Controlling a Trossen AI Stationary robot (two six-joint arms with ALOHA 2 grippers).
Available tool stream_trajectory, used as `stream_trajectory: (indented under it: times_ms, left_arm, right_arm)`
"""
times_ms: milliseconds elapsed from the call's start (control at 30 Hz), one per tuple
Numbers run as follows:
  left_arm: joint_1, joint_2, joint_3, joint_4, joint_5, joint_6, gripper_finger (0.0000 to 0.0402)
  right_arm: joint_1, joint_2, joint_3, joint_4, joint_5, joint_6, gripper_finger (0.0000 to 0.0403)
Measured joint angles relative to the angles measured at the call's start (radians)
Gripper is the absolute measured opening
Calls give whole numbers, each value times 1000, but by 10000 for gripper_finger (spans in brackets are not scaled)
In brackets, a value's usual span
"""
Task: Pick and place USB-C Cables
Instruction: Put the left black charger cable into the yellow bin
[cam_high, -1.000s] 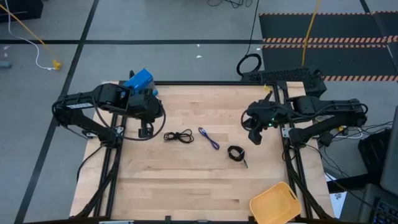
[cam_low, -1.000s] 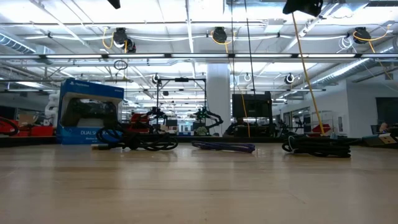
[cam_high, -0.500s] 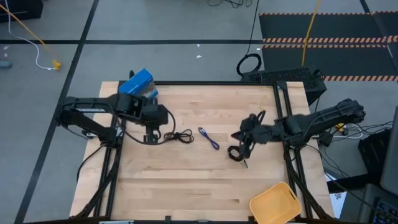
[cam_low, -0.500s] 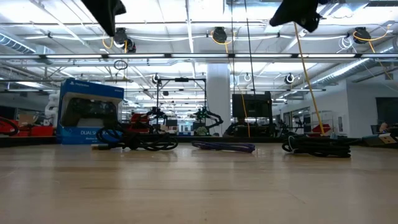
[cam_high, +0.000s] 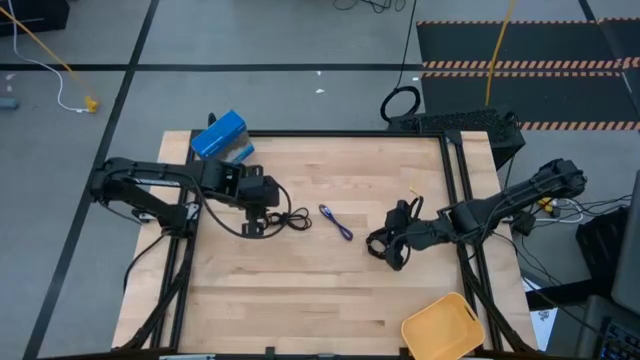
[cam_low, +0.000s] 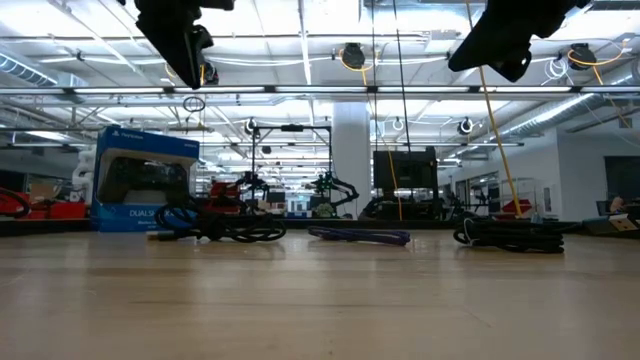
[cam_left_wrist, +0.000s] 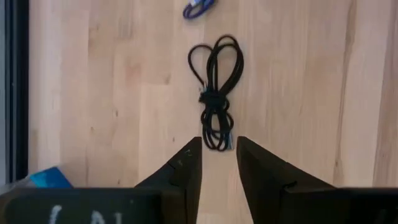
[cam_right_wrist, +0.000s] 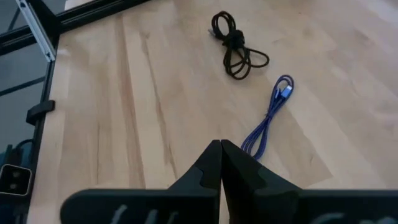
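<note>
My left pincer (cam_high: 256, 228) hangs over the tabletop (cam_high: 300, 300) just short of the looped black cable (cam_left_wrist: 216, 99), its fingers (cam_left_wrist: 186, 168) apart with a narrow gap, touching nothing. Taking that black cable as my landmark: the blue-purple cable (cam_high: 336, 222) lies just beyond it toward my right arm, and the coiled black cable (cam_high: 381, 244) lies farther the same way. My right pincer (cam_high: 398, 258) sits over that coil with its fingers (cam_right_wrist: 211, 163) pressed together; whether they hold anything I cannot tell. The blue box (cam_high: 219, 136) stands behind the landmark at the tabletop's far edge
</note>
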Motion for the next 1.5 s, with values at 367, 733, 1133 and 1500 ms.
stream_trajectory:
  times_ms: [367,733,1133,1500]
  left_arm:
    - [38,192,34,0,27,40,137]
    - [81,373,-17,87,23,76,148]
    - [127,379,-176,310,105,126,148]
    - [132,369,-169,251,131,106,148]
  right_arm:
    - [-1,0,0,-1,2,-23,0]
    - [-1,0,0,-2,-1,-41,0]
    - [15,0,-62,27,-5,-42,0]
    - [15,0,-62,41,-5,-41,0]
